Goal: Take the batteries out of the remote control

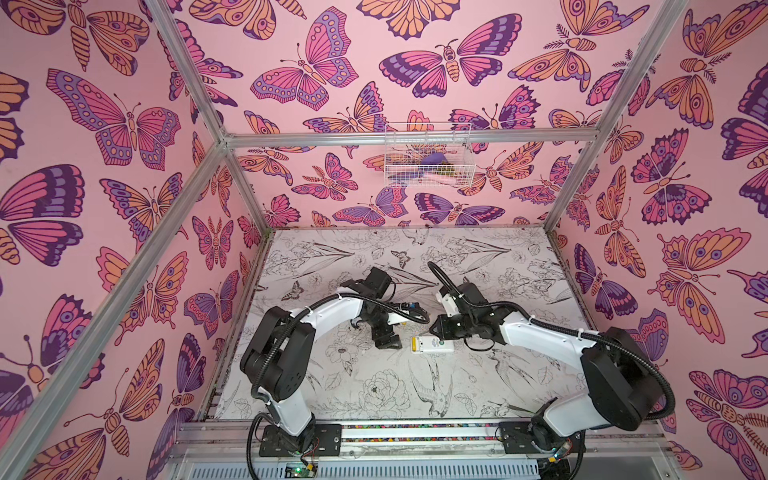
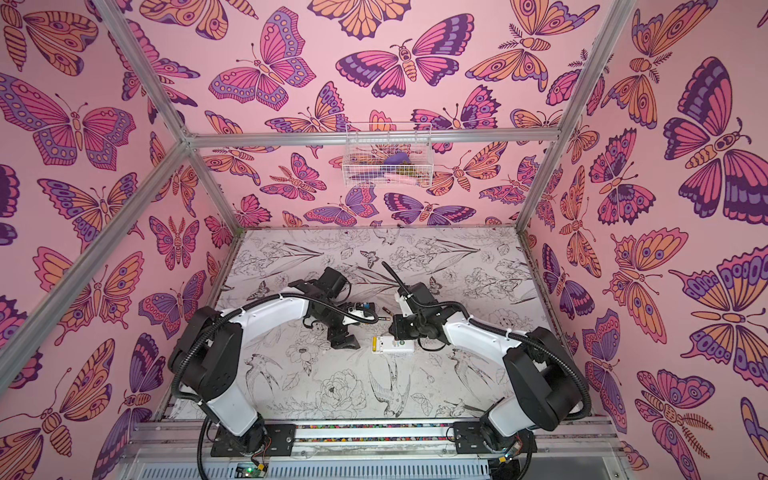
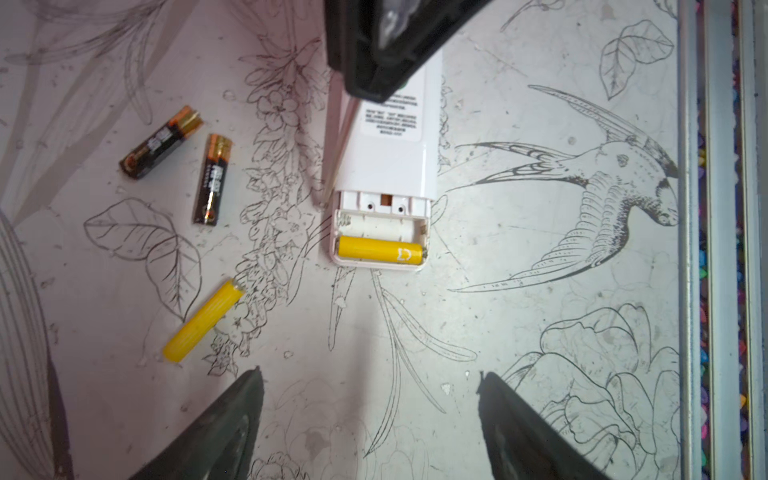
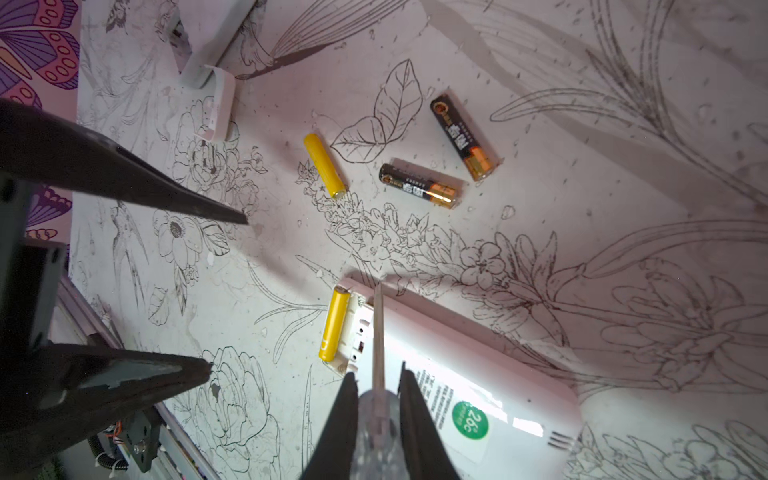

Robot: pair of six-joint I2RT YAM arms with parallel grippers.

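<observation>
From my station I see the remote control [image 3: 386, 166] lying back-up on the table [image 3: 519, 291], with its battery compartment [image 3: 380, 222] uncovered. The compartment holds a single yellow battery [image 3: 380, 251], seated in the bay nearest the remote's end. A second yellow battery [image 3: 203, 320] and two black batteries [image 3: 162, 142] [image 3: 212, 179] lie loose on the table near that open end, apart from the remote and from each other.

My left gripper [image 3: 370, 382] hangs just off the remote's open end, jaws spread wide with nothing between them. My right gripper [image 4: 376, 382] is over the remote's body, clamped on the clear handle of a screwdriver [image 4: 377, 324], whose tip sits at the remote's edge beside the compartment.

Far behind the remote, a wire basket [image 1: 392, 145] on the back wall holds something purple; the rest I cannot make out.
</observation>
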